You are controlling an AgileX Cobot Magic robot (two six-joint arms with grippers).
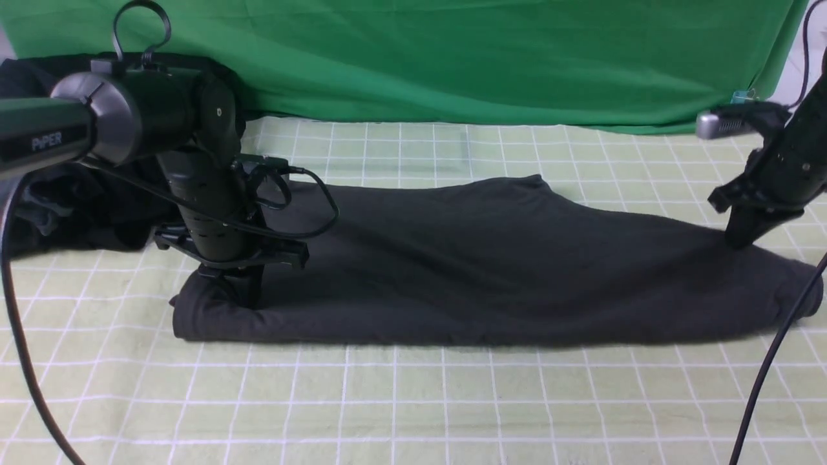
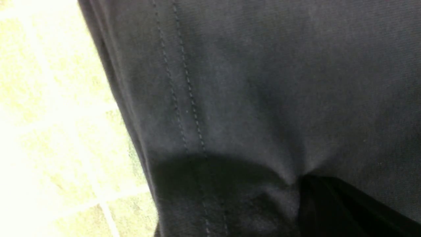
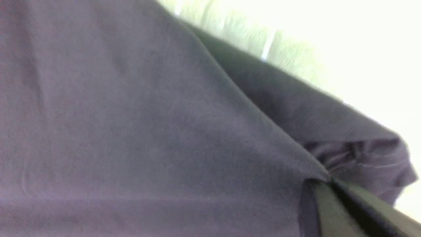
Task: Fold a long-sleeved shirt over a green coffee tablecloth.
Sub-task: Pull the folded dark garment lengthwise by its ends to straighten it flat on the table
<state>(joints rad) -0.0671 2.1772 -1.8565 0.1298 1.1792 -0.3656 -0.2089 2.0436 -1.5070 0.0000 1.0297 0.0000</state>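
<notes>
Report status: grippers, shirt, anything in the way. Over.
Left gripper shut on long-sleeved shirt, left end. Right gripper shut on its right end. Shirt lies as a long band on green coffee tablecloth. Dark garment pile behind left arm.

We can read one word only: "PIPER", in pale capital letters on the dark grey horizontal link of the left robot arm [image 1: 39, 139], just beside its rounded silver-and-black joint housing [image 1: 116, 116], at the left edge of the front view. The letters run along the link and stand upright. Both wrist views are too close and blurred for us to read anything.
</notes>
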